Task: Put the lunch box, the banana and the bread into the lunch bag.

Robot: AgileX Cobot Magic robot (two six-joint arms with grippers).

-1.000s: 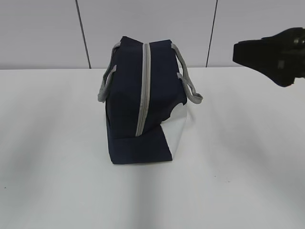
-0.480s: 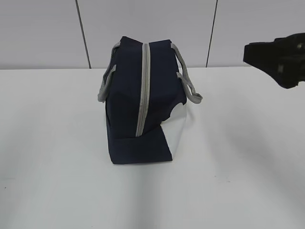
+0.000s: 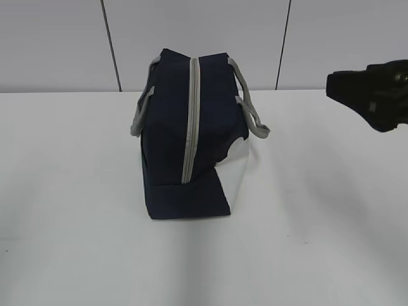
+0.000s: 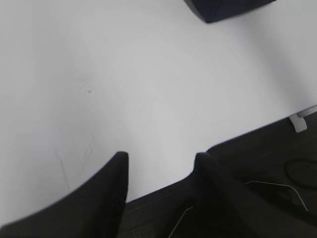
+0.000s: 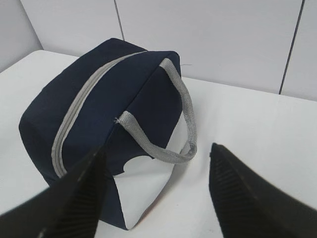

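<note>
The right hand hung with its two black ribbed fingers spread wide and nothing between them, tilted down toward the bag from above the white tabletop. In the exterior view this hand showed only as a dark, blurred mass at the right edge, raised off the tabletop and well apart from the bag, with its arm cut off by the frame. The left hand was also released, its two dark fingers parted over the bare near edge of the tabletop and gripping nothing; it did not appear in the exterior view.

The boxy navy-blue fabric lunch bag stood on the tabletop at the middle of the exterior view, and only one dark corner of it reached into the top of the left wrist view. Its grey zipper ran over the top and down the near end, and looked shut along the whole visible length. A white lower corner panel sat on its right side, and grey strap handles drooped on either side.

No brand, label or writing could be read on the bag or on either hand. With the zipper shut, the inside of the bag was hidden. Dark floor and a thin cable showed beyond the tabletop edge, too blurred to make out further.
</note>
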